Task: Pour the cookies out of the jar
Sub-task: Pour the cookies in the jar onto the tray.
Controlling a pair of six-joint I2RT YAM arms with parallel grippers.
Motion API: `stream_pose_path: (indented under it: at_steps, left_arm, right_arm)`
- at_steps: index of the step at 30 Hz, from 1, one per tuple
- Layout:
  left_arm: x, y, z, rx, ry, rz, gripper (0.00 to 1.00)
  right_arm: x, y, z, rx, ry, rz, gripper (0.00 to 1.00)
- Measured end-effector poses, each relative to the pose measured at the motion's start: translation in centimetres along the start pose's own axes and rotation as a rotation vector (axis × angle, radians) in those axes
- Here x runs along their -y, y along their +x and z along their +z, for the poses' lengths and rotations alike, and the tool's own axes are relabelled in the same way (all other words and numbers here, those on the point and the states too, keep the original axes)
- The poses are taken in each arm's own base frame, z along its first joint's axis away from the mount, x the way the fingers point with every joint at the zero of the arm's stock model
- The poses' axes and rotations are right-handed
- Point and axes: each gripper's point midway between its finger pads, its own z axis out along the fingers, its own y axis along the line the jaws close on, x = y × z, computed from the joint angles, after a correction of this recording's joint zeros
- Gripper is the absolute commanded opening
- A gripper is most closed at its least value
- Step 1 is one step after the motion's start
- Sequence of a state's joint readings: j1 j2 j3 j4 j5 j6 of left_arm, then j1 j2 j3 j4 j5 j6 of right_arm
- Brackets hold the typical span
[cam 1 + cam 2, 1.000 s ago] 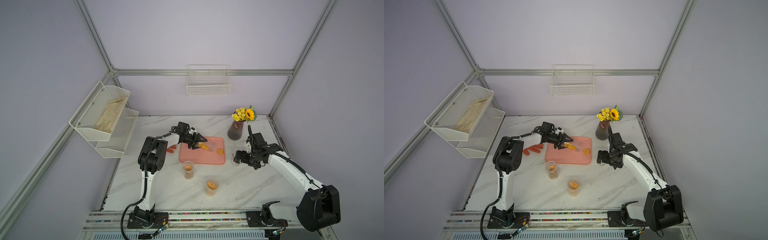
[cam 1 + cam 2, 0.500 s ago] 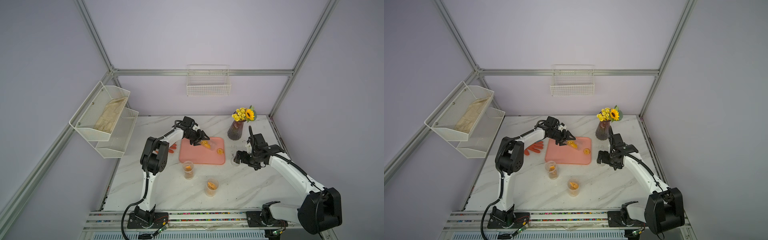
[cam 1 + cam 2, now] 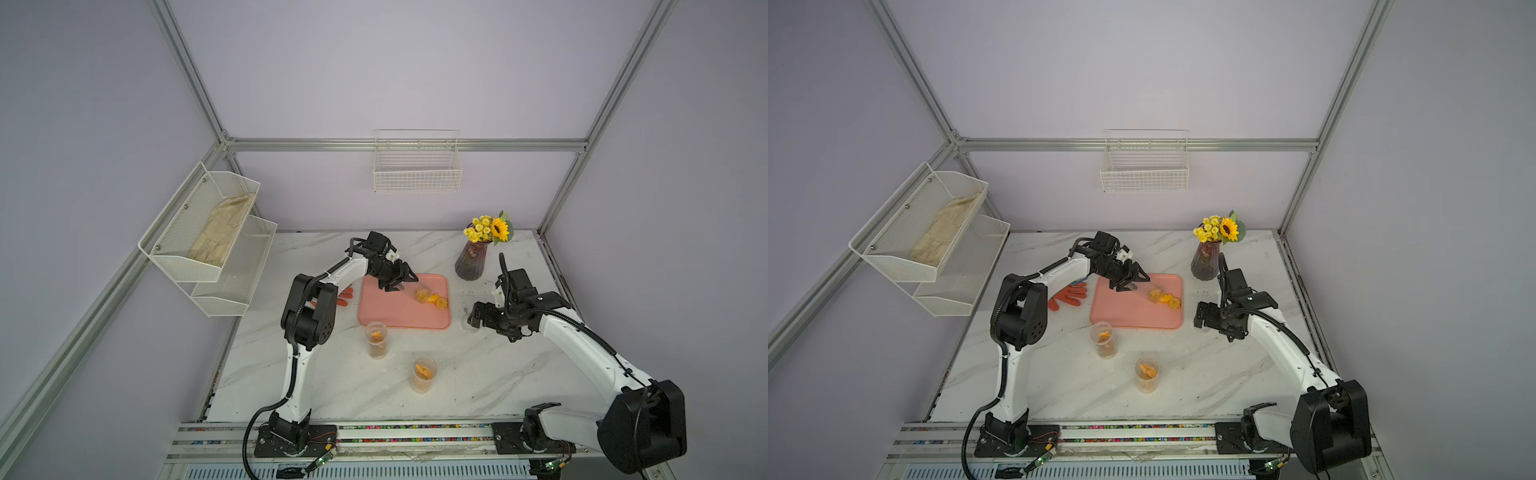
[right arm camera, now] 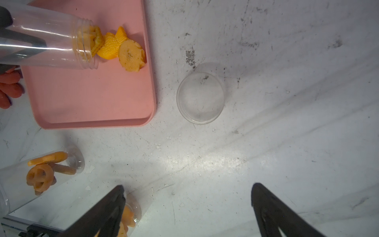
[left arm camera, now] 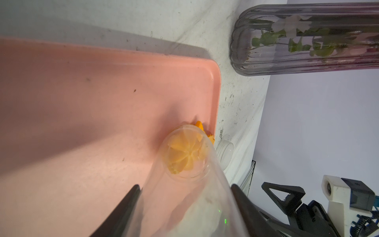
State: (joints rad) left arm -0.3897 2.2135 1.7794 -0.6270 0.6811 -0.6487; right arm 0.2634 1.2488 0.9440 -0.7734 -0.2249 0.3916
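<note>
Left arm point(image 3: 345, 270) extended, left gripper point(image 5: 184, 185) clamping the clear cylindrical plastic jar point(image 4: 57, 47) tipped toward four o'clock; ridged orange-yellow cookies point(image 4: 121, 49) on smooth pink tray point(image 4: 92, 98). Right gripper point(image 4: 187, 185) spread wide.

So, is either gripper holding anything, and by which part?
The left gripper is shut on the clear jar, clamping its side walls back from the open mouth, which tips cookies onto the pink tray. The right gripper is open, holding nothing.

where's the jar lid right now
In the right wrist view the clear lid lies flat on the table, just off the pink tray's right edge and apart from it, on the robot's right side.
</note>
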Motion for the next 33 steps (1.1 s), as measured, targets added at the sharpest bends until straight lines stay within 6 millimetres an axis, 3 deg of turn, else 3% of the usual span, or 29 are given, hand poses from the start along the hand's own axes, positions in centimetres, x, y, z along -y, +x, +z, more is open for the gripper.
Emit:
stream_pose_path:
  at_steps: [9, 16, 21, 24, 29, 33]
  left_arm:
    - [0.6, 0.0, -1.8, 0.022, -0.061, 0.060, 0.57]
    - [2.8, 0.5, -3.5, 0.048, -0.060, 0.119, 0.57]
    - [5.3, 0.7, -6.1, 0.087, -0.025, 0.147, 0.57]
    - [7.6, 1.0, -8.3, 0.118, 0.018, 0.167, 0.57]
    - [12.3, 2.6, -14.1, 0.200, 0.128, 0.212, 0.58]
    - [13.6, 4.9, -18.4, 0.256, 0.220, 0.190, 0.59]
  right_arm:
    - [-0.1, -0.2, 0.0, 0.006, -0.006, 0.005, 0.97]
    - [-0.3, -0.4, 0.0, 0.014, -0.015, 0.003, 0.97]
    - [-1.2, -0.5, -0.4, 0.009, -0.052, 0.001, 0.97]
    - [-3.3, -2.0, -2.5, 0.041, -0.119, -0.006, 0.97]
    - [-8.6, -6.0, -8.7, 0.169, -0.302, -0.062, 0.97]
    - [-12.2, -6.9, -12.6, 0.194, -0.459, -0.111, 0.97]
